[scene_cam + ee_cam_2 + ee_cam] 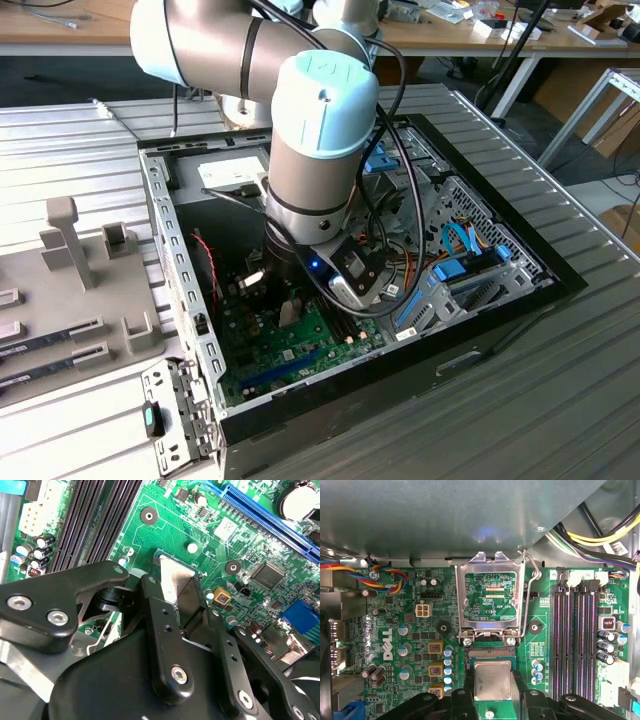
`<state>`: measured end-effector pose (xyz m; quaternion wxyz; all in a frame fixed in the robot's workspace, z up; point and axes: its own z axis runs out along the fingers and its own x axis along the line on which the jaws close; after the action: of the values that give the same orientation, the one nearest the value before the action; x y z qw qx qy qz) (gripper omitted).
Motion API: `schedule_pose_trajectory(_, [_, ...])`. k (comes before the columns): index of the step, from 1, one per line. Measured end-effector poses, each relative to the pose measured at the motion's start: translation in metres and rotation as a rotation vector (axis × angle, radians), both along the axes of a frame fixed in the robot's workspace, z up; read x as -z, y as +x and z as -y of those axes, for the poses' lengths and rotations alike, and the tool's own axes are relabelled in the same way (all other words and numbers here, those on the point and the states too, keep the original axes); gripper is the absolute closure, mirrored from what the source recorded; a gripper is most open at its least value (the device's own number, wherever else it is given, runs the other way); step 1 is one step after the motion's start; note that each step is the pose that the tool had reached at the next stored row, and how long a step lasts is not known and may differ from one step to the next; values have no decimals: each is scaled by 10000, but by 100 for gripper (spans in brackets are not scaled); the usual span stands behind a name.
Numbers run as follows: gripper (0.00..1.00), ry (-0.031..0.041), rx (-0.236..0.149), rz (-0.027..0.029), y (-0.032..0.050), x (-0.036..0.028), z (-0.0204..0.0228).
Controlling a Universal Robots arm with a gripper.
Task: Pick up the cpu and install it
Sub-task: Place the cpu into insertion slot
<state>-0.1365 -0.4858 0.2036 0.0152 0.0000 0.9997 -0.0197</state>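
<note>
Gripper (493,692): you are squeezing the cpu (493,679) between your jaws.
Cpu: flat, right at the open socket (490,653) on the green board (547,630).
Lid (492,600): swung open, up off the socket.
Arm (320,130): you reach down into the computer case (185,290).

Arm (320,150) low, claw (493,692) tight around cpu (493,672).

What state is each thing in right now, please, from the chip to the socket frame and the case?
Silver-grey square cpu: clamped from two sides, low over the socket; seated or not, cannot tell.
Black two-finger gripper: shut on the cpu.
Bare-metal socket load frame: swung open, wire lever released.
Black computer case: side panel off, green board exposed.
</note>
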Motion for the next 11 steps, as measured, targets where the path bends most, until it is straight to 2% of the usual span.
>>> schedule_pose_trajectory(4, [61, 10, 1, 6, 1, -12, -1])
schedule_pose_trajectory(5, [61, 32, 1, 6, -1, -58, 0])
schedule_pose_trajectory(8, [61, 91, 1, 10, -2, -125, 0])
schedule_pose_trajectory(11, [61, 128, 1, 12, -1, -134, -1])
